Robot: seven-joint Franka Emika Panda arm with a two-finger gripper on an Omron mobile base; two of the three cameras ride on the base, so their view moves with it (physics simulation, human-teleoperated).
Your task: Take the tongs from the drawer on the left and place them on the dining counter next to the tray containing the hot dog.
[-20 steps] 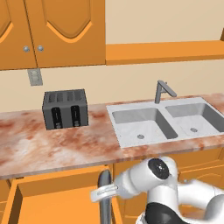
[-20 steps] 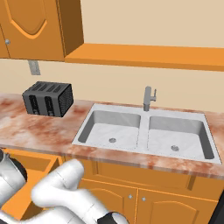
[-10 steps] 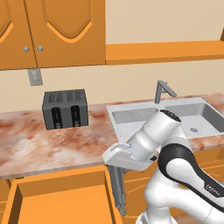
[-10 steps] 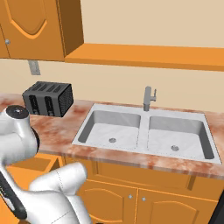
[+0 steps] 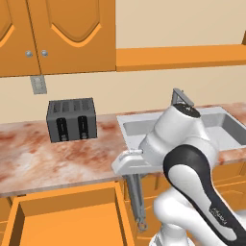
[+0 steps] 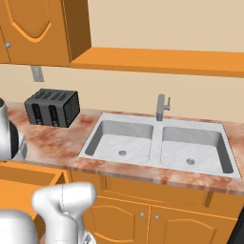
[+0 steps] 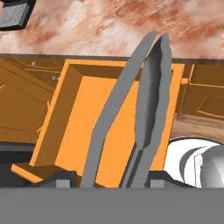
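**Tongs held above the open drawer, in front of the kitchen counter**

In the left base view, at 11 o'clock, orange wall cabinets (image 5: 57,36) hang over a beige wall with a grey outlet plate (image 5: 37,84). Below them a dark toaster (image 5: 72,119) stands on the reddish marble counter (image 5: 48,156). At 7 o'clock the drawer (image 5: 67,218) is pulled out, its orange inside bare. Toward the centre, the gripper (image 5: 129,163) points down at the counter edge, and the tongs (image 5: 138,202) hang from it, ring end lowest, just beside the drawer's right wall. In the hand view the fingers are part-way closed on the two grey arms of the tongs. At 3 o'clock lies the grey double sink (image 6: 157,145) with its faucet (image 6: 162,106), under an orange shelf (image 6: 162,61).
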